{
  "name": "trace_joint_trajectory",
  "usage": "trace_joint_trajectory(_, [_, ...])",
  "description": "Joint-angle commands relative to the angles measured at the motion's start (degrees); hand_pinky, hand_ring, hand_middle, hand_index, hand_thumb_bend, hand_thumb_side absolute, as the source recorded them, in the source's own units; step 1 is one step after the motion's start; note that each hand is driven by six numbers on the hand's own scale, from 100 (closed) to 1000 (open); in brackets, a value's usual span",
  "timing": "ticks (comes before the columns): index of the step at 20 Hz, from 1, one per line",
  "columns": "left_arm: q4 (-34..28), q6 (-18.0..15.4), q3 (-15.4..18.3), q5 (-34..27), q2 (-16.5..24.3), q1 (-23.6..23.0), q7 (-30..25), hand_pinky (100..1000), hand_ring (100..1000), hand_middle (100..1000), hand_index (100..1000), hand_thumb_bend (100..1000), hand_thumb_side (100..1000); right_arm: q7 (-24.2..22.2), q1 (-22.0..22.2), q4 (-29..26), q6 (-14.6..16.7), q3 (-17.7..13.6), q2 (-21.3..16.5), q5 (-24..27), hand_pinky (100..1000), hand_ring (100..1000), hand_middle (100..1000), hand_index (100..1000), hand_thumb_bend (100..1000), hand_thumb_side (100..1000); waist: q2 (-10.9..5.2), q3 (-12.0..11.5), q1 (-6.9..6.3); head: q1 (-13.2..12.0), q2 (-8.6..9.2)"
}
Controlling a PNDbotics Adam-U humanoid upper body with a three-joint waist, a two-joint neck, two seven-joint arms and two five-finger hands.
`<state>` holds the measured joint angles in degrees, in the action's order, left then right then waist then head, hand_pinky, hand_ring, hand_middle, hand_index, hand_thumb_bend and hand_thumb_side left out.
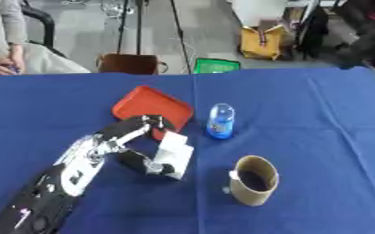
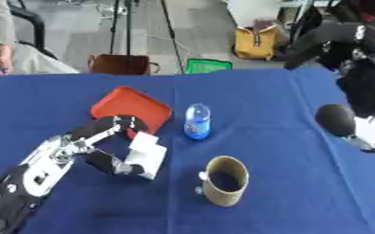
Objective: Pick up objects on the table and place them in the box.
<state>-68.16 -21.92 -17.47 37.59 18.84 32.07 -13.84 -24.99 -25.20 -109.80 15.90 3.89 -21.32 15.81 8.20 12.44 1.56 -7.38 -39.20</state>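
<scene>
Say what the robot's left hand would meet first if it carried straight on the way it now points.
Probably the small clear blue bottle: the left hand, curled round a white box, points up and right toward it, though depth is unclear.

The left hand (image 1: 139, 137) covers the near corner of the orange tray (image 1: 147, 104), and its fingers hide part of the white box (image 1: 173, 156) they curl round. What is printed on the blue-capped bottle (image 1: 220, 120) is too blurred to read. The tan mug (image 1: 252, 180) has a dark inside whose contents cannot be told. In the right eye view the right hand (image 2: 366, 91) is cut by the picture's edge (black fingers and white joints show), so its fingers cannot all be made out.
</scene>
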Motion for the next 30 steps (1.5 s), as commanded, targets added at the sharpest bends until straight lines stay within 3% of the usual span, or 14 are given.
trace_joint_trajectory(1, [0.9, -0.77, -0.22, 0.37, -0.58, 1.34, 1.93, 647, 758, 798, 845, 599, 541, -0.2, -0.84, -0.77, 0.18, -0.21, -0.52, 0.35, 775, 644, 689, 791, 594, 405, -0.58, 0.14, 0.11, -0.16, -0.06])
trace_joint_trajectory(2, [1.16, -0.95, -0.3, 0.19, -0.7, 1.39, 2.12, 647, 758, 798, 845, 599, 541, -0.21, -0.84, -0.77, 0.19, -0.2, -0.52, 0.34, 775, 644, 689, 791, 594, 405, -0.58, 0.15, 0.12, -0.17, -0.07])
trace_joint_trajectory(3, [1.41, -1.1, -0.38, -0.17, -0.91, 1.42, 2.35, 616, 730, 772, 814, 504, 506, -0.2, -0.86, -0.76, 0.19, -0.21, -0.5, 0.35, 775, 644, 689, 791, 594, 405, -0.57, 0.16, 0.12, -0.19, -0.06])
trace_joint_trajectory(4, [1.65, -1.22, -0.47, -0.55, -1.04, 1.45, 2.55, 616, 730, 772, 814, 504, 506, -0.19, -0.88, -0.75, 0.19, -0.22, -0.49, 0.35, 775, 644, 689, 791, 594, 405, -0.57, 0.16, 0.12, -0.2, -0.06])
trace_joint_trajectory(5, [2.02, -1.04, -0.18, -1.67, -1.39, 1.39, 3.2, 544, 667, 700, 735, 261, 485, -0.2, -0.86, -0.74, 0.18, -0.22, -0.47, 0.36, 775, 643, 689, 791, 595, 405, -0.6, 0.13, 0.12, -0.18, -0.01])
trace_joint_trajectory(6, [2.55, -0.5, 0.12, -3.49, -1.72, 1.4, 4.52, 544, 667, 700, 735, 261, 485, -0.22, -0.83, -0.72, 0.17, -0.21, -0.43, 0.36, 775, 643, 689, 791, 595, 405, -0.64, 0.12, 0.1, -0.19, 0.02])
trace_joint_trajectory(7, [2.95, -0.04, 0.27, -5.24, -1.96, 1.43, 5.7, 514, 636, 669, 698, 167, 513, -0.23, -0.81, -0.71, 0.16, -0.22, -0.4, 0.36, 775, 643, 689, 791, 594, 406, -0.67, 0.12, 0.09, -0.19, 0.04])
trace_joint_trajectory(8, [3.29, 0.4, 0.35, -7.23, -2.12, 1.49, 6.74, 514, 636, 669, 698, 167, 513, -0.23, -0.79, -0.7, 0.15, -0.23, -0.38, 0.37, 775, 643, 689, 791, 594, 406, -0.7, 0.14, 0.08, -0.19, 0.05])
trace_joint_trajectory(9, [3.49, 0.83, 0.52, -9.1, -2.24, 1.56, 7.65, 483, 607, 631, 658, 100, 540, -0.23, -0.78, -0.69, 0.15, -0.23, -0.37, 0.37, 774, 643, 689, 791, 595, 406, -0.73, 0.13, 0.08, -0.19, 0.09])
trace_joint_trajectory(14, [1.95, 3.42, 2.01, -17.52, -1.54, 2.0, 11.97, 455, 579, 598, 618, 100, 584, -0.2, -0.77, -0.66, 0.12, -0.25, -0.35, 0.4, 774, 643, 689, 791, 595, 407, -0.85, 0.24, 0.0, -0.22, 0.13])
trace_joint_trajectory(18, [-1.25, 5.84, 4.2, -20.36, 1.56, 2.66, 14.25, 460, 580, 593, 613, 100, 511, -0.21, -0.64, -0.59, 0.05, -0.24, -0.45, 0.39, 774, 643, 689, 791, 597, 407, -1.07, 0.34, -0.26, -0.21, 0.12])
trace_joint_trajectory(23, [0.44, 6.35, 6.61, -16.58, 4.95, 5.4, 17.55, 482, 589, 592, 619, 100, 343, -0.43, -0.66, -0.61, -0.03, -0.04, -0.35, 0.53, 774, 642, 689, 791, 597, 408, -1.19, 0.69, -0.4, -0.17, 0.35])
trace_joint_trajectory(30, [13.64, 5.29, 10.12, -5.4, 6.16, 9.9, 21.16, 500, 597, 598, 626, 100, 325, -0.78, -0.9, -0.72, 0.07, 0.27, -0.18, 0.85, 774, 642, 689, 790, 599, 409, -1.02, 2.06, -0.07, -0.76, 0.27])
